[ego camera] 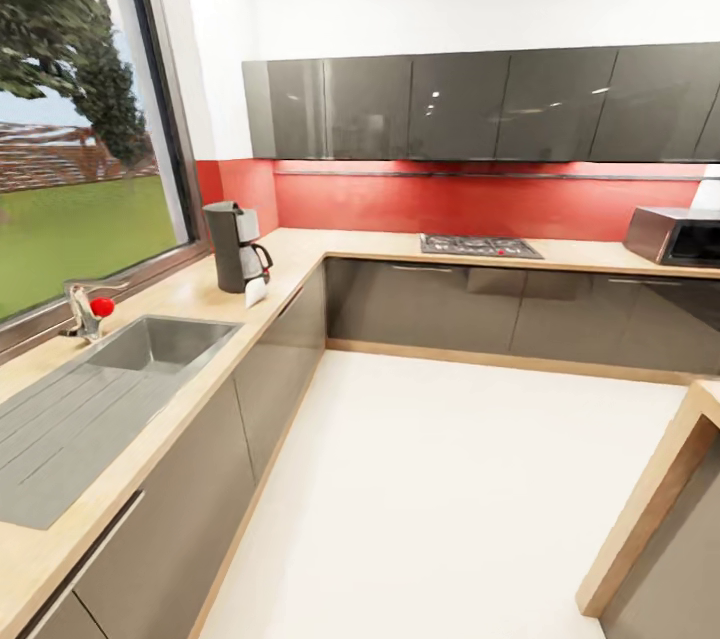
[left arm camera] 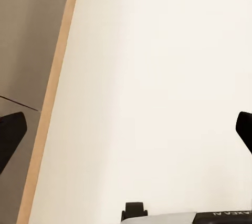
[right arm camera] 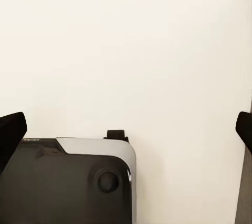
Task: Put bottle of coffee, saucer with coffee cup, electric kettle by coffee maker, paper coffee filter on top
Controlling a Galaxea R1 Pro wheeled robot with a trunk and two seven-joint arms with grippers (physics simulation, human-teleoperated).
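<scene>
the coffee maker (ego camera: 235, 245) is seen upright on the countertop (ego camera: 300, 254), near the corner under the window (ego camera: 80, 129) and past the sink (ego camera: 150, 344). a small white object (ego camera: 256, 292) rests against its base on the counter side — possibly the paper filter, but it is too small to be identified. if so, it is not yet placed on top of the machine.

a cooktop (ego camera: 480, 246) and a microwave (ego camera: 675, 235) are set along the back run of the counter, under the grey wall cabinets (ego camera: 480, 106).

the left gripper (left arm camera: 126, 129) is held over bare floor (left arm camera: 157, 77) beside a cabinet front, its fingers spread wide with nothing between them. the right gripper (right arm camera: 126, 126) is likewise spread and empty, above the robot base (right arm camera: 68, 182).

progress is judged as early: only the requirement that the machine is kept on the counter is met. the bottle, saucer, cup and kettle remain to be fetched and placed beside it.
</scene>
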